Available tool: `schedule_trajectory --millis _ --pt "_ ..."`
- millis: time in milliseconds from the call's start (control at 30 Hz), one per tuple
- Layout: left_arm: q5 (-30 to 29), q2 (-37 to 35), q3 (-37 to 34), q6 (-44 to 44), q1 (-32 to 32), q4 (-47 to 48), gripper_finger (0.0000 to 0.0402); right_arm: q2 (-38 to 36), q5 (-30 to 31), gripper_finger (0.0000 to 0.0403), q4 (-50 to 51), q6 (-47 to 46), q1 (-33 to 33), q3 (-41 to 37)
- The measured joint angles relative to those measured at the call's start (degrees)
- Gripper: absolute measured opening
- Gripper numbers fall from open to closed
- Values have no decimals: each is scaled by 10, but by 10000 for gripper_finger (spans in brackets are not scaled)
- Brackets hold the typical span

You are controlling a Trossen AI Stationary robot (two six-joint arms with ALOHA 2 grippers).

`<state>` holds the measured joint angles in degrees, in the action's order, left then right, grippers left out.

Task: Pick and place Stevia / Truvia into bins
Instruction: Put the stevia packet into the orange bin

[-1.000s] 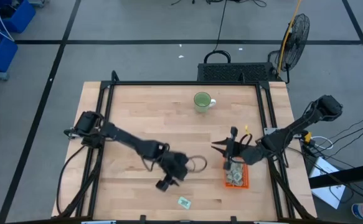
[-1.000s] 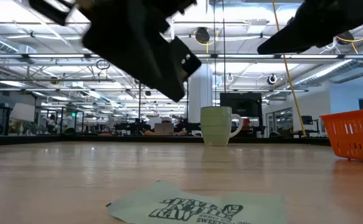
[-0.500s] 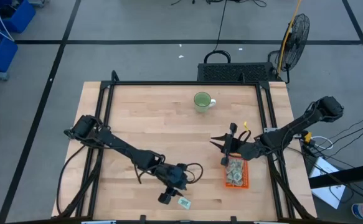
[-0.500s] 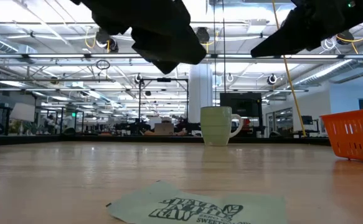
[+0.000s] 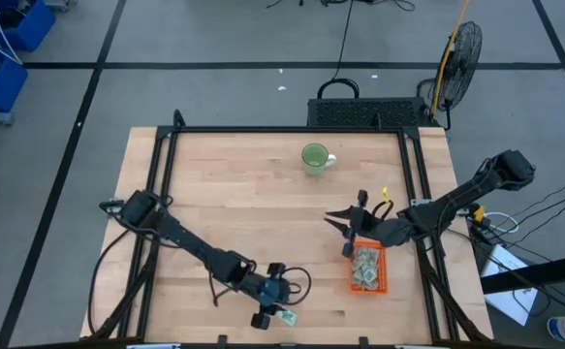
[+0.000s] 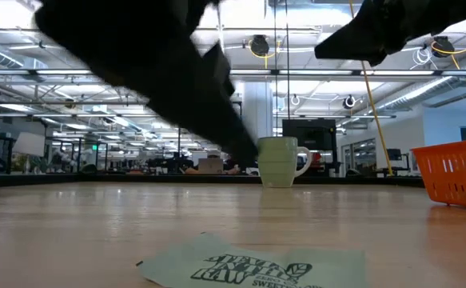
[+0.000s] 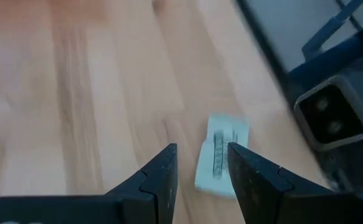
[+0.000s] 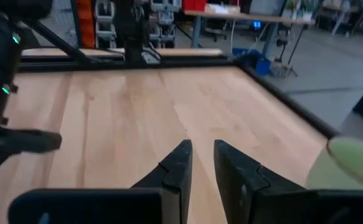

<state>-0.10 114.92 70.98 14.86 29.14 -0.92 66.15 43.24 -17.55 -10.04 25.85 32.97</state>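
One pale green Stevia sachet (image 5: 285,316) lies flat on the wood near the table's near edge; it also shows close up in the low view (image 6: 256,268). My left gripper (image 5: 266,315) is open, just left of that sachet and above it. In the left wrist view the sachet (image 7: 221,152) shows ahead, past the gap between the fingers of that gripper (image 7: 201,150). The orange bin (image 5: 380,273) sits on the right side, with several sachets (image 5: 364,264) lying in it. My right gripper (image 5: 343,228) hovers just left of the bin's far end; it is narrowly open (image 8: 202,144) and holds nothing.
A green mug (image 5: 313,157) stands upright toward the far edge and shows in the low view (image 6: 280,160). The bin's mesh wall (image 6: 456,172) shows at the right in the low view. Black frame rails (image 5: 413,170) run along the table's sides. Bare wood lies between the two grippers.
My left gripper has swept toward the near edge and down, from mid-table to beside the lone sachet, staying open. My right gripper has drifted slightly left and toward the far edge, away from the bin. The sachet has not moved.
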Motion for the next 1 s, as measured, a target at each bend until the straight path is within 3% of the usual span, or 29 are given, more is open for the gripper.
schedule_trajectory --millis 467,667,1000 --pt "-17 37 0 92 11 16 145 0 0 59 -155 258 -1 0" --pt "-15 52 2 116 11 9 145 0 0 59 -202 286 -1 0" --pt "-16 54 3 110 29 47 134 0 0 59 -198 272 0 0"
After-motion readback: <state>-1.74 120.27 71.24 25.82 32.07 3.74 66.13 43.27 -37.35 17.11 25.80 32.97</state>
